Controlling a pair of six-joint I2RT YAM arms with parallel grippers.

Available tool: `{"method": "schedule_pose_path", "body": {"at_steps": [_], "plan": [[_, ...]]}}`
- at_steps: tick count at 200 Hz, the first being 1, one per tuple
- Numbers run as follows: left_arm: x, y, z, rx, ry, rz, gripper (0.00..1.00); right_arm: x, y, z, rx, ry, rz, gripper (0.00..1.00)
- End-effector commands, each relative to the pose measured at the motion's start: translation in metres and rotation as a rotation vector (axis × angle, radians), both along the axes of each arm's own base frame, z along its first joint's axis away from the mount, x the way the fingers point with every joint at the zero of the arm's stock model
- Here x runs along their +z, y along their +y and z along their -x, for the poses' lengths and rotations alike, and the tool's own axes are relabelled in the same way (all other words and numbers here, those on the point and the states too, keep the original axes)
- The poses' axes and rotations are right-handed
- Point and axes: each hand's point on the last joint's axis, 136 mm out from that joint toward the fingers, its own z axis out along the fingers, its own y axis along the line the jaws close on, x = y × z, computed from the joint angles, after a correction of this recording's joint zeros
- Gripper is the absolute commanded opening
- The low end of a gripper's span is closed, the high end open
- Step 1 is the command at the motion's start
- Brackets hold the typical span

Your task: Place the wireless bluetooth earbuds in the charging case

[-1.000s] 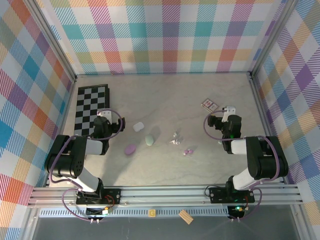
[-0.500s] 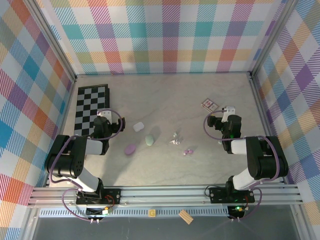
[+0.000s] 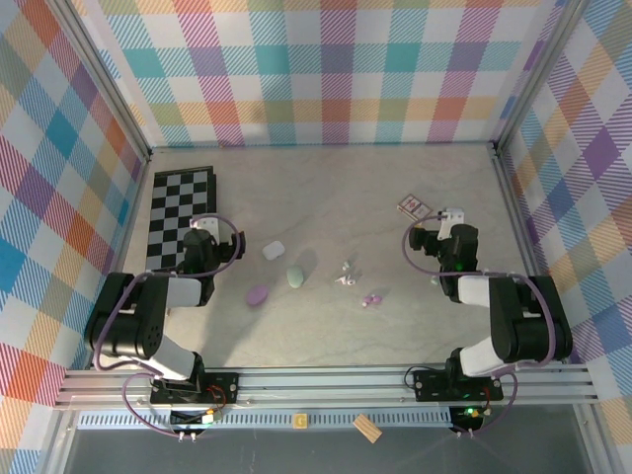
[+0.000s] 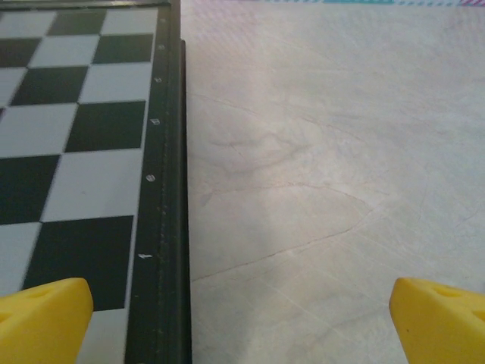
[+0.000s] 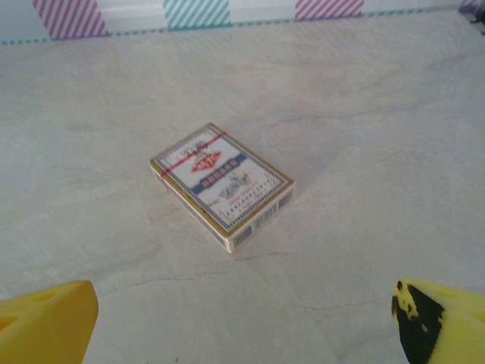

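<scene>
Whitish-silver earbuds (image 3: 346,274) and lilac earbuds (image 3: 371,297) lie loose on the table's middle. Left of them sit three pebble-shaped charging cases: white (image 3: 274,251), pale green (image 3: 295,276) and lilac (image 3: 258,294). My left gripper (image 3: 202,233) rests low by the chessboard, left of the cases. In its wrist view the left gripper (image 4: 242,326) is open over bare table. My right gripper (image 3: 444,223) sits right of the earbuds. Its wrist view shows the right gripper (image 5: 242,322) open with nothing between the yellow fingertips (image 5: 45,318).
A black-and-white chessboard (image 3: 178,212) lies at the left, its dark rim (image 4: 163,189) just ahead of the left fingers. A boxed card deck (image 3: 413,206) lies ahead of the right gripper, also (image 5: 222,184). Plaid walls enclose the table.
Both arms' elbows have risen very slightly. Grippers stay open and nothing on the table has moved.
</scene>
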Motion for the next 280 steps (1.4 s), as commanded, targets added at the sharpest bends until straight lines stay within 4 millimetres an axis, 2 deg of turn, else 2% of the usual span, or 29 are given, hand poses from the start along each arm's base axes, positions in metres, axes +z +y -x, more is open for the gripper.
{"method": "schedule_pose_path", "body": {"at_steps": [1,36,62,96,127,164,185,202,217,244,280], "plan": [[0.050,-0.001,-0.001,0.023,-0.080,-0.035,1.00,0.030,0.015,0.000,0.070,-0.025,0.029,0.99],[0.102,-0.015,0.014,0.013,-0.099,-0.022,1.00,0.060,0.056,0.014,0.239,-0.004,0.007,0.99],[0.131,-0.038,0.028,-0.038,-0.102,0.079,1.00,0.076,0.112,0.034,0.431,-0.003,0.020,0.99],[0.143,-0.058,0.049,-0.091,-0.026,0.242,1.00,0.082,0.176,0.062,0.611,0.024,0.020,0.99],[0.143,-0.058,0.063,-0.085,0.031,0.279,1.00,0.078,0.223,0.074,0.600,0.070,-0.042,0.99],[0.139,-0.049,0.069,-0.032,0.049,0.277,1.00,0.046,0.279,0.090,0.579,0.233,-0.123,0.99],[0.137,-0.047,0.070,-0.024,0.050,0.271,1.00,0.014,0.308,0.101,0.563,0.358,-0.078,0.99],[0.136,-0.046,0.072,-0.026,0.059,0.254,1.00,-0.003,0.324,0.109,0.551,0.413,-0.030,0.99],[0.135,-0.044,0.074,-0.022,0.063,0.240,1.00,-0.017,0.335,0.115,0.545,0.468,-0.013,1.00],[0.133,-0.042,0.076,-0.019,0.068,0.221,1.00,-0.038,0.344,0.121,0.527,0.566,0.011,0.94],[0.130,-0.042,0.076,-0.023,0.077,0.219,1.00,-0.054,0.353,0.125,0.539,0.617,0.094,0.87]]}}
